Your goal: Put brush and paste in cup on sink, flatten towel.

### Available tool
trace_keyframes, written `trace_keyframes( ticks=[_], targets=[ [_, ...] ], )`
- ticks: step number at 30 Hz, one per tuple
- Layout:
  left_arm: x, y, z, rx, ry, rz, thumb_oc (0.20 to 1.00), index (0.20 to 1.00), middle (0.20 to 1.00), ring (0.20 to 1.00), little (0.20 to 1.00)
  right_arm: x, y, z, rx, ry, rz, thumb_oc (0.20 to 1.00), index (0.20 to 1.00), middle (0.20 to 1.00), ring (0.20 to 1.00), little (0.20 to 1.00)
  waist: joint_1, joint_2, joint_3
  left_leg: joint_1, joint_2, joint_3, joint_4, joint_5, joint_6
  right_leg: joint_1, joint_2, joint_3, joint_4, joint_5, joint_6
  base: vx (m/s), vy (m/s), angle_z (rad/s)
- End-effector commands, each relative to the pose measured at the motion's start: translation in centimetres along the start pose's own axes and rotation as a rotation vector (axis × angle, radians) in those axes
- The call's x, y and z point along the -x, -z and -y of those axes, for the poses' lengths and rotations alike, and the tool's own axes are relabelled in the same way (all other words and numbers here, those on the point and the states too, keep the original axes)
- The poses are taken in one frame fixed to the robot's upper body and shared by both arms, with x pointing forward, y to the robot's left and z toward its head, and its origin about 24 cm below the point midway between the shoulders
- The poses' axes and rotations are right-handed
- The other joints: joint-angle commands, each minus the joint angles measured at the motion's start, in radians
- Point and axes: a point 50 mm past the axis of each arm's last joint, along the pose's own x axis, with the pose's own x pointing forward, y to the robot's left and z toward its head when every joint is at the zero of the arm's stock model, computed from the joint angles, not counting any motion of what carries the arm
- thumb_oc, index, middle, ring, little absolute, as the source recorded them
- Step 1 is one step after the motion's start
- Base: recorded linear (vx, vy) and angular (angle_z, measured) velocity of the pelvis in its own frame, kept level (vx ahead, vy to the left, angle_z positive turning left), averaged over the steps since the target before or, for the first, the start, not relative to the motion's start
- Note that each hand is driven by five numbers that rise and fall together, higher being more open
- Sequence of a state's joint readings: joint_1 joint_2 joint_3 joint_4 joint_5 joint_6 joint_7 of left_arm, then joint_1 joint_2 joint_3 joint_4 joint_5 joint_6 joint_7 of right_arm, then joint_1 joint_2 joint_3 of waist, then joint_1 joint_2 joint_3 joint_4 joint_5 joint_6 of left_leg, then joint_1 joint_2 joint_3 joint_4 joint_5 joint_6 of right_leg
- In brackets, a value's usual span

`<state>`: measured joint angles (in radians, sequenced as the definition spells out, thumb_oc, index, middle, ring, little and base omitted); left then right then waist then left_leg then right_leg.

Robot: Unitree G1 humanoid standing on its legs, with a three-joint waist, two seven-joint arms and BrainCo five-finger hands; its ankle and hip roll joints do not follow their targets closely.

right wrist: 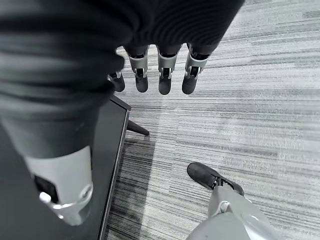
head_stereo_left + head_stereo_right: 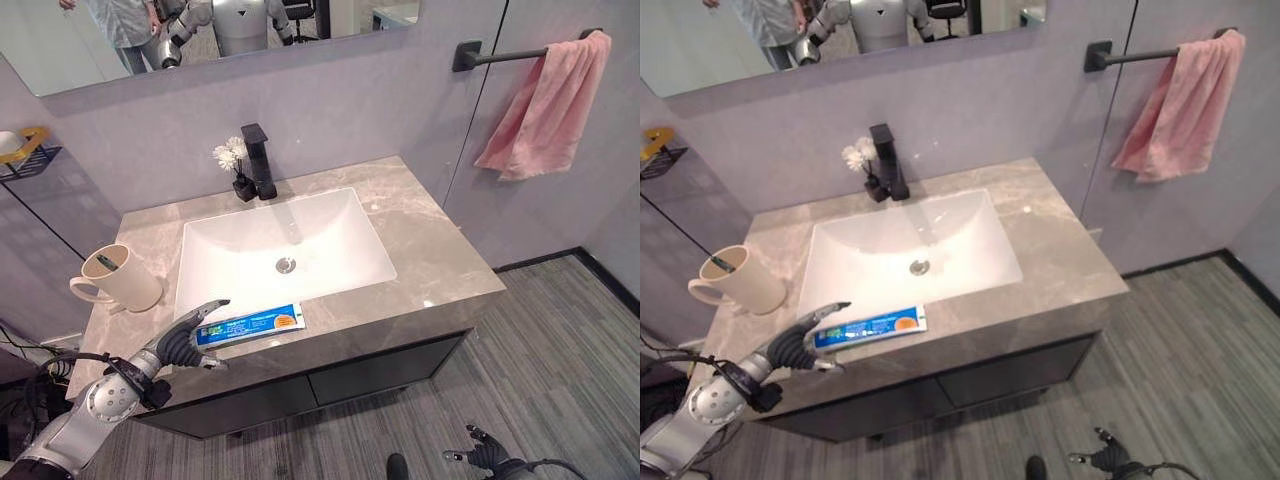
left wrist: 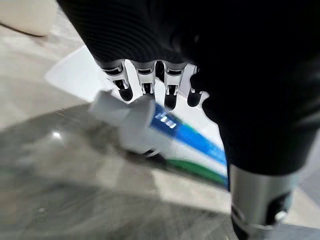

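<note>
Toothpaste [image 2: 250, 325] cap end hidden under left hand [image 2: 185, 343] | fingers straight | right hand [image 2: 490, 455] fingers relaxed, holding nothing

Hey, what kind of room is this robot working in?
Most likely a bathroom: a white sink set in a stone-look counter with a black tap, a mirror on the wall above, and a pink towel on a wall bar. Toothpaste lies on the counter.

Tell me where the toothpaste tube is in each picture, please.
Left eye view: toothpaste tube on counter's front edge, before the sink.
Right eye view: same spot.
Left wrist view: under left hand, cap end near.
Right wrist view: floor, no tube.
Shared landmark: sink.
</note>
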<state>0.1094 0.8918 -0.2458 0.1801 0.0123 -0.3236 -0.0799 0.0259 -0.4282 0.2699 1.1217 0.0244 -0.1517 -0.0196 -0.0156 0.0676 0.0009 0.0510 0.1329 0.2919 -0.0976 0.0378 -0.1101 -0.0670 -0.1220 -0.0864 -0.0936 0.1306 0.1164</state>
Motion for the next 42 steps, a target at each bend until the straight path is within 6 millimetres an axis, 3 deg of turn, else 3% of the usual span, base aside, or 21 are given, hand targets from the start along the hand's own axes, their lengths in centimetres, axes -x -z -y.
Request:
trace_keyframes(
  ticks=[1,6,25,26,27,33,34,36,37,38,39,42],
  targets=[
    [-0.9,-1.3,-2.6,-0.025,-0.134,0.07,1.0,1.0,1.0,1.0,1.0,-0.5,-2.5,-0.3,0.028,-0.009,0.094,1.0,1.0,1.0,1.0,1.0,-0.007,-0.047,0.01,0.014,-0.028,-0.037,0.01,-0.019,0.02,-0.006,-0.058,0.057,0.006,0.055,0.095,0.0,0.0,0.0],
    [-1.1,-0.5,-1.5,0.095,-0.166,0.037,1.0,1.0,1.0,1.0,1.0,-0.6,-2.5,-0.4,0.044,-0.009,0.088,1.0,1.0,1.0,1.0,1.0,-0.006,-0.052,0.011,0.005,-0.025,-0.042,0.01,-0.013,0.017,-0.012,-0.057,0.049,0.006,0.057,0.095,0.0,0.0,0.0],
    [-1.5,0.1,0.3,0.173,-0.151,0.002,1.0,1.0,1.0,1.0,1.0,-0.5,-2.3,-0.3,0.056,-0.009,0.085,1.0,1.0,1.0,1.0,1.0,-0.009,-0.056,0.011,-0.007,-0.018,-0.046,0.01,-0.006,0.012,-0.012,-0.055,0.036,0.006,0.054,0.092,0.0,0.0,0.0],
    [-1.6,0.1,0.4,0.157,-0.145,0.001,0.906,0.906,0.906,0.906,0.906,-0.5,-2.4,-0.3,0.057,-0.009,0.088,1.0,1.0,1.0,1.0,1.0,-0.01,-0.055,0.012,-0.008,-0.018,-0.046,0.01,-0.006,0.012,-0.013,-0.056,0.035,0.006,0.055,0.092,0.0,0.0,0.0],
    [-1.6,0.1,0.4,0.151,-0.145,0.0,0.862,0.862,0.862,0.862,0.862,-0.5,-2.4,-0.3,0.057,-0.008,0.088,1.0,1.0,1.0,1.0,1.0,-0.01,-0.055,0.012,-0.009,-0.018,-0.045,0.01,-0.006,0.013,-0.014,-0.056,0.035,0.006,0.055,0.092,0.0,0.0,0.0],
    [-1.8,-0.5,0.1,0.002,-0.103,0.021,0.846,0.846,0.846,0.846,0.846,-0.6,-2.6,-0.4,0.053,-0.004,0.094,1.0,1.0,1.0,1.0,1.0,-0.01,-0.052,0.012,-0.009,-0.019,-0.047,0.01,-0.008,0.013,-0.015,-0.056,0.038,0.006,0.055,0.093,0.0,0.0,0.0],
    [-1.8,-0.5,0.2,-0.028,-0.089,0.021,0.768,0.768,0.768,0.768,0.768,-0.6,-2.6,-0.4,0.053,-0.002,0.094,1.0,1.0,1.0,1.0,1.0,-0.009,-0.053,0.013,-0.008,-0.019,-0.045,0.01,-0.009,0.013,-0.016,-0.056,0.039,0.006,0.056,0.094,0.0,0.0,0.0],
    [-1.8,-0.5,0.2,-0.046,-0.084,0.02,0.705,0.705,0.705,0.705,0.705,-0.6,-2.6,-0.4,0.052,0.0,0.094,1.0,1.0,1.0,1.0,1.0,-0.01,-0.053,0.013,-0.007,-0.018,-0.044,0.01,-0.01,0.013,-0.016,-0.057,0.04,0.006,0.056,0.094,0.0,0.0,0.0],
    [-1.9,-0.4,0.4,-0.051,-0.076,0.016,0.551,0.551,0.551,0.551,0.551,-0.6,-2.8,-0.3,0.055,0.003,0.101,1.0,1.0,1.0,1.0,1.0,-0.012,-0.053,0.013,-0.005,-0.018,-0.042,0.01,-0.011,0.013,-0.015,-0.057,0.042,0.006,0.056,0.094,0.0,0.0,0.0],
    [-1.9,-0.4,0.4,-0.051,-0.076,0.016,0.529,0.529,0.529,0.529,0.529,-0.6,-2.8,-0.3,0.055,0.003,0.101,1.0,1.0,1.0,1.0,1.0,-0.012,-0.053,0.014,-0.005,-0.018,-0.041,0.01,-0.011,0.013,-0.015,-0.057,0.043,0.006,0.056,0.094,0.0,0.0,0.0],
    [-1.9,-0.5,0.5,-0.086,-0.064,0.019,0.423,0.423,0.423,0.423,0.423,-0.6,-2.7,-0.3,0.053,0.006,0.099,1.0,1.0,1.0,1.0,1.0,-0.013,-0.052,0.013,-0.002,-0.017,-0.04,0.01,-0.012,0.013,-0.014,-0.056,0.044,0.006,0.055,0.094,0.0,0.0,0.0],
    [-2.0,-0.6,0.6,-0.134,-0.044,0.026,0.319,0.319,0.319,0.319,0.319,-0.6,-2.8,-0.3,0.05,0.012,0.102,1.0,1.0,1.0,1.0,1.0,-0.014,-0.051,0.015,0.0,-0.017,-0.037,0.01,-0.013,0.013,-0.014,-0.055,0.048,0.006,0.055,0.094,0.0,0.0,0.0]
  ],
)
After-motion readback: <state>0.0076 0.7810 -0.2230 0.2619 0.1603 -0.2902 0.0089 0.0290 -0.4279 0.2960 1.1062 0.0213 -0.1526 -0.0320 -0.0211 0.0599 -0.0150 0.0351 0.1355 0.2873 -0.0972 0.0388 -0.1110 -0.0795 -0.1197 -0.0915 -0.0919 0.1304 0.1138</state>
